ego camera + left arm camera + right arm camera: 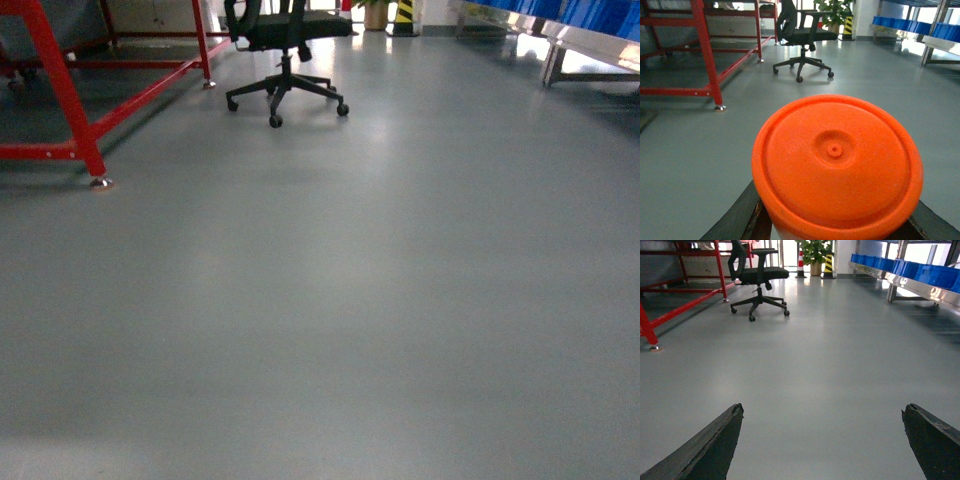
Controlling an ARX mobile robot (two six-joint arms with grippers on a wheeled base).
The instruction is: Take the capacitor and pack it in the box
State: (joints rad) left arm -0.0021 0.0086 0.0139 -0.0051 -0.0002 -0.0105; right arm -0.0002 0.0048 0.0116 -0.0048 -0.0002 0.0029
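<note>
The capacitor point(837, 160), an orange-red round piece with a pale body under its cap, fills the left wrist view. It sits between the two dark fingers of my left gripper point(836, 212), which is shut on it. In the right wrist view my right gripper point(822, 410) is open, with its fingers point(715, 440) wide apart over bare grey floor and nothing between them. The box is out of view in all three views. Neither gripper shows in the head view.
A red metal frame point(60, 100) stands on the floor at the left. A black office chair point(285, 60) is ahead on its castors. Blue bins point(920, 272) line a metal shelf on the right. A potted plant point(815, 252) and a striped bollard point(829, 265) stand far back.
</note>
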